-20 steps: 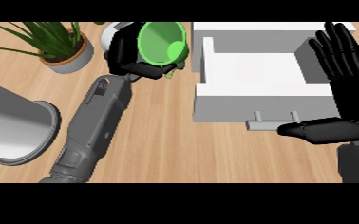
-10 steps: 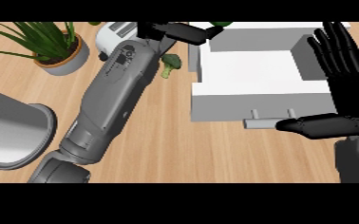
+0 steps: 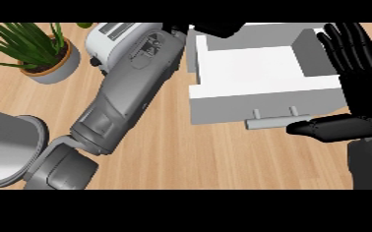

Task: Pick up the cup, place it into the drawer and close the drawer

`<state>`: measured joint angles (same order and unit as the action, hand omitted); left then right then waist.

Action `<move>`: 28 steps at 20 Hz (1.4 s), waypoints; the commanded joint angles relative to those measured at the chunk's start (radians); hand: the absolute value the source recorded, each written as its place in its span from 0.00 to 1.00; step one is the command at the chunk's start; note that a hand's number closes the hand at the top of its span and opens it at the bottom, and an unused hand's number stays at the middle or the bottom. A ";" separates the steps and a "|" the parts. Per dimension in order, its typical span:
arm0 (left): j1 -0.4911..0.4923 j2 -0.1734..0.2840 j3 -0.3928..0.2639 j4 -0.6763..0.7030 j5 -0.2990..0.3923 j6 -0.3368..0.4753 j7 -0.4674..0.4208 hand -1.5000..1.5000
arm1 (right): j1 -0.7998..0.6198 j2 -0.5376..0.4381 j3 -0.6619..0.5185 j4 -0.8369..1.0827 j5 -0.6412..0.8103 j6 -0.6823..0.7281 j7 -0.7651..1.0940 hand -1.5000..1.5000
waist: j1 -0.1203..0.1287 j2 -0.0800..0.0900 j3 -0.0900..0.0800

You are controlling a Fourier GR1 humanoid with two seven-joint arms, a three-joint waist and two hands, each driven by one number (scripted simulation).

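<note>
Since the earlier frames, the left forearm (image 3: 131,93) has stretched further up and to the right, so that it now lies as a long grey diagonal from the lower left to the top of the view, and the green cup that showed in the left hand a second ago is no longer visible. Only a dark sliver of the left hand (image 3: 218,28) shows at the top edge, over the back rim of the drawer; whether its fingers are curled or spread cannot be told, and the cup's place cannot be made out. One white drawer (image 3: 265,105) stands pulled open, with one grey handle (image 3: 274,122) on its front. The right hand (image 3: 349,78) rests at the right edge, fingers straight and spread upward, thumb pointing left just beside the handle. On the wooden counter (image 3: 218,162) stand one potted plant (image 3: 36,49) at upper left, one white toaster (image 3: 116,39) partly behind the forearm, and one grey round vessel (image 3: 16,147) at the left edge.
</note>
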<state>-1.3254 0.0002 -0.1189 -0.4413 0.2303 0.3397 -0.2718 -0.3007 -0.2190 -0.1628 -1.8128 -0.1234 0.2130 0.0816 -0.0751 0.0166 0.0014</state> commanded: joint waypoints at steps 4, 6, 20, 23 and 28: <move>-0.065 0.000 -0.135 0.140 0.050 -0.042 0.100 1.00 | -0.029 0.025 0.043 0.019 0.007 0.010 -0.020 0.00 | -0.063 0.016 0.002; -0.012 0.000 -0.175 0.164 0.041 -0.070 0.065 1.00 | -0.058 0.016 0.040 0.013 0.001 0.009 0.001 0.00 | -0.085 0.024 0.001; 0.072 0.000 -0.188 0.044 0.260 -0.099 -0.087 0.00 | -0.112 0.032 0.156 0.060 -0.157 0.217 -0.016 1.00 | -0.134 0.039 -0.001; 0.066 0.000 -0.167 0.024 0.316 -0.094 -0.137 0.00 | -0.104 0.025 0.210 0.034 -0.229 0.302 0.022 1.00 | -0.140 0.031 -0.001; 0.059 0.000 -0.136 0.025 0.380 -0.049 -0.195 0.00 | -0.061 -0.124 0.305 0.052 -0.143 0.452 0.106 1.00 | -0.077 0.017 -0.002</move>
<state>-1.2585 0.0000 -0.2792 -0.4152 0.5625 0.2673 -0.4287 -0.3898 -0.2580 0.0857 -1.7676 -0.2995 0.5605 0.1479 -0.1817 0.0405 -0.0006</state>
